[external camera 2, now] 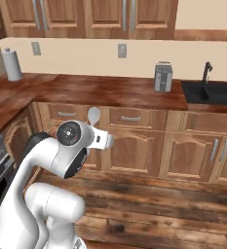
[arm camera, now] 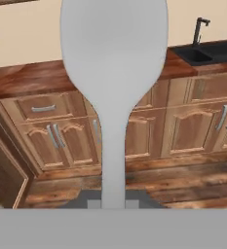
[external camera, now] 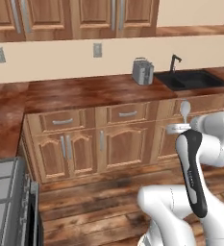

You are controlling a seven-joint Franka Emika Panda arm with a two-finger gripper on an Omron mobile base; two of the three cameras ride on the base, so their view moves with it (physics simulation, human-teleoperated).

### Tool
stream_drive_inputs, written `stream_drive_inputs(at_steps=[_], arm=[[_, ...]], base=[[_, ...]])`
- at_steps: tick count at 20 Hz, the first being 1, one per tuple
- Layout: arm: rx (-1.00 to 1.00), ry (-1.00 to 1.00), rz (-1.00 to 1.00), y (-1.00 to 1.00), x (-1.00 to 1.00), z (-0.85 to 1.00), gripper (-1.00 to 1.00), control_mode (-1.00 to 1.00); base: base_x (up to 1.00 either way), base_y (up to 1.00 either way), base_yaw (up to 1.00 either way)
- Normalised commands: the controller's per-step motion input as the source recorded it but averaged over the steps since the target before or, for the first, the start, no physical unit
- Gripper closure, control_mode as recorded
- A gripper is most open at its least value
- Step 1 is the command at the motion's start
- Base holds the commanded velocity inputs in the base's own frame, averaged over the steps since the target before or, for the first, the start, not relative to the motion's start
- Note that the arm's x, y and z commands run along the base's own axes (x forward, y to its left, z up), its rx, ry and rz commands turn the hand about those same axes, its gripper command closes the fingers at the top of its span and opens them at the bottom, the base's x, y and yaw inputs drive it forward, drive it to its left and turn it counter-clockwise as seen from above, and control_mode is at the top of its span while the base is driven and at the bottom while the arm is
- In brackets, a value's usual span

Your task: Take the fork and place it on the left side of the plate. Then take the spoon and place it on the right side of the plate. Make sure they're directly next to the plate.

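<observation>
Item: spoon (arm camera: 114, 73), pale silver-grey. Location: in the hand (external camera: 179, 128), clenched on the lower end of its thin handle. It stands upright, round bowl uppermost, well above the wooden floor (external camera 2: 154, 204) and in front of the cabinet fronts (external camera: 84, 144). In the hand view the bowl and handle rise straight up the middle of the frame; in the right base view the bowl (external camera 2: 94, 115) shows just above the wrist.

Item: arm. Location: folded close over the base in the middle of the kitchen, well short of the counter (external camera 2: 110, 92).

Items on the far counter: toaster (external camera: 143, 71), sink (external camera: 195, 80) with dark tap, paper roll (external camera 2: 11, 64) at the left end in the right base view. Stove corner (external camera: 3, 202) at lower left of the left base view.

Status, as a judgement: the spoon is picked up and in transit, so the second half of the task appears under way. Whether the fork lies correctly at the plate's left cannot be confirmed here. Outstanding: carrying the spoon to the plate, setting it directly against the right rim, releasing it.
</observation>
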Motion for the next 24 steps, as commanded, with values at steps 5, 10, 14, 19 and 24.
stream_drive_inputs(at_steps=[5, 10, 14, 19, 24], arm=[[0.00, 0.00, 0.00, 0.00, 0.00, 0.00, 1.00, 1.00], [0.00, 0.00, 0.00, 0.00, 0.00, 0.00, 1.00, 1.00], [0.00, 0.00, 0.00, 0.00, 0.00, 0.00, 1.00, 1.00], [0.00, 0.00, 0.00, 0.00, 0.00, 0.00, 1.00, 1.00], [0.00, 0.00, 0.00, 0.00, 0.00, 0.00, 1.00, 1.00]], base=[[-1.00, 0.00, 0.00], [-1.00, 0.00, 0.00], [-1.00, 0.09, 0.00], [-1.00, 0.23, 0.00], [-1.00, 0.11, 0.00]])
